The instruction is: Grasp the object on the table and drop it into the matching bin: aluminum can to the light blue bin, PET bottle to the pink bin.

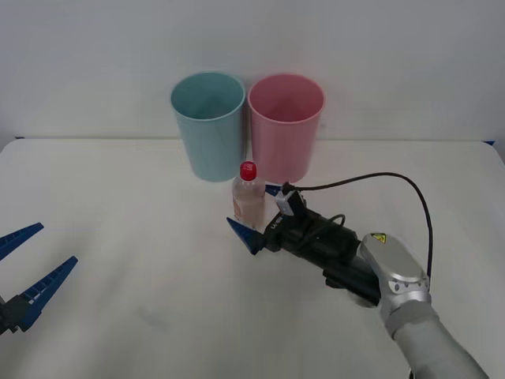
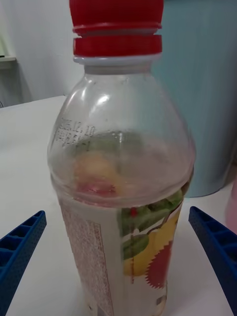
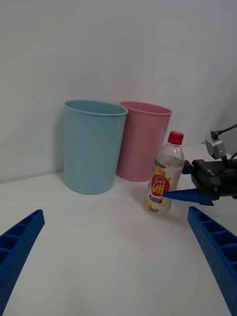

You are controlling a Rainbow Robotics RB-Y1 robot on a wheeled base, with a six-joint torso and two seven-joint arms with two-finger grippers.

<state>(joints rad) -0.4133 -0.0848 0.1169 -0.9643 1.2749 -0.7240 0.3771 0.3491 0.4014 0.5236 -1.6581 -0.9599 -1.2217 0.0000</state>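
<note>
Nearest us, our left gripper (image 1: pixel 28 272) hangs spread and idle high over the table's (image 1: pixel 118 237) left side, well away from the work. Our right gripper (image 1: pixel 258 215) is at the bottle (image 1: pixel 248 197), its blue fingers (image 2: pixel 19 252) spread to either side of the body and apart from it. We see the bottle upright on the table, just before the gap between the blue bin (image 1: pixel 209 122) and pink bin (image 1: pixel 286 125).
</note>
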